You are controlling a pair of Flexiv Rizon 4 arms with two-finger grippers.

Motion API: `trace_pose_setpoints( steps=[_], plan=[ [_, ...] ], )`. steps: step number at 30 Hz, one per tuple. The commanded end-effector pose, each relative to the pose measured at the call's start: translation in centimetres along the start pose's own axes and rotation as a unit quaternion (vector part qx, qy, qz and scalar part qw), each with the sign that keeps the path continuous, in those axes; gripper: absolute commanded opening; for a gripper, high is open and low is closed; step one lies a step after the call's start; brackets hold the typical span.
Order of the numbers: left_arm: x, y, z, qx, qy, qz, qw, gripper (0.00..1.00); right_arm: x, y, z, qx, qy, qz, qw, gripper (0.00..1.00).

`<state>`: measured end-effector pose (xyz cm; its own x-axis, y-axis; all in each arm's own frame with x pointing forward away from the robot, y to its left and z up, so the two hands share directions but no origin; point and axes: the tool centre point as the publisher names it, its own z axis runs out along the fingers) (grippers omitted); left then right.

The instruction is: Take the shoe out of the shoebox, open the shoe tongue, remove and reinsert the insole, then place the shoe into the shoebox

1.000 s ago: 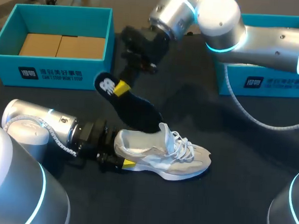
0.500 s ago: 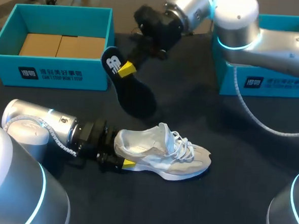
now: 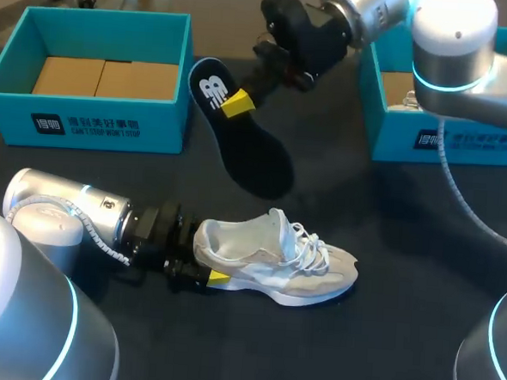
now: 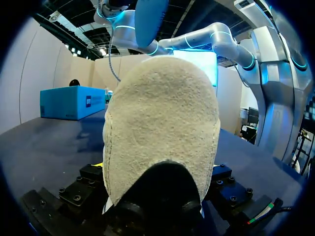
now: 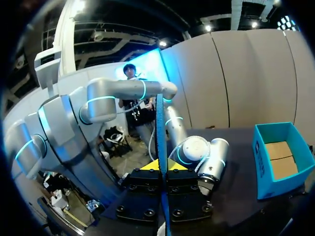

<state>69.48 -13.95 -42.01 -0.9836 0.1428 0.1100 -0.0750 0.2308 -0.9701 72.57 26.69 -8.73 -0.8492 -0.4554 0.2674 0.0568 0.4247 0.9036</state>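
Black insole [image 3: 251, 151] in right jaws, shoe [image 3: 288, 263] (left jaws)

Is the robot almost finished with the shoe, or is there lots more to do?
About halfway. Done: the shoe is out on the table and its insole is pulled out. In hand: the right gripper holds the insole in the air, while the left gripper grips the shoe's heel. Left: slide the insole back in, then put the shoe into the shoebox.
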Motion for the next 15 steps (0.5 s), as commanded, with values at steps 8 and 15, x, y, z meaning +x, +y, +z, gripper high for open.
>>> trace_pose_setpoints(
  steps=[8, 15],
  plan=[
    [-0.1, 0.1, 0.1, -0.002, 0.0, -0.001, 1.0, 0.0, 2.5, 1.2, -1.7, -0.031, -0.069, 0.008, 0.997, 0.0],
    [-0.1, 0.1, 0.1, -0.002, 0.0, -0.001, 1.0, 0.0, 6.4, 2.5, -3.5, -0.066, -0.127, 0.027, 0.989, 0.0]
  ],
)
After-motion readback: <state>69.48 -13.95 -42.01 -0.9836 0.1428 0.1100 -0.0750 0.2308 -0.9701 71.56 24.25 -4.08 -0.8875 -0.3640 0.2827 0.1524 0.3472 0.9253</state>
